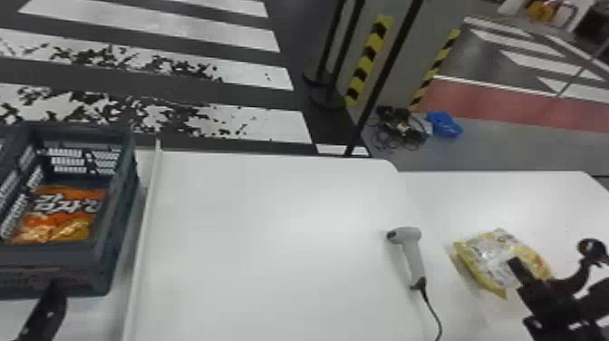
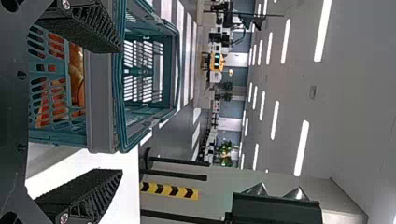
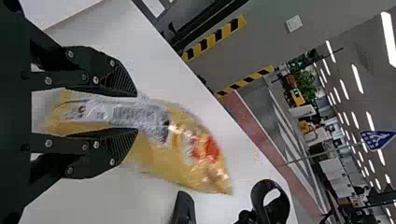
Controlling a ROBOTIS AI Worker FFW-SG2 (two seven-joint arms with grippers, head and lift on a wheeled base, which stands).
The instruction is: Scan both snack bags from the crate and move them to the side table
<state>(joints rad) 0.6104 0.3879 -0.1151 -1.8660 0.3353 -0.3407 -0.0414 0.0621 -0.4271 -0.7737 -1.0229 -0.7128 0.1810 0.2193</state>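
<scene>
In the head view my left gripper is at the near side of the dark crate, where an orange snack bag lies. Its two fingers stand wide apart in the left wrist view, the left gripper having crate wall beyond it. Over the white side table, my right gripper is at the yellow snack bag. Seen from the right wrist, the right gripper is letting go of the yellow bag between its fingers. Left of that bag lies the grey scanner.
The scanner's cable runs to the near edge of the white main table. A raised white strip runs beside the crate. A black ring-shaped part stands right of the yellow bag. Dark posts rise beyond the tables.
</scene>
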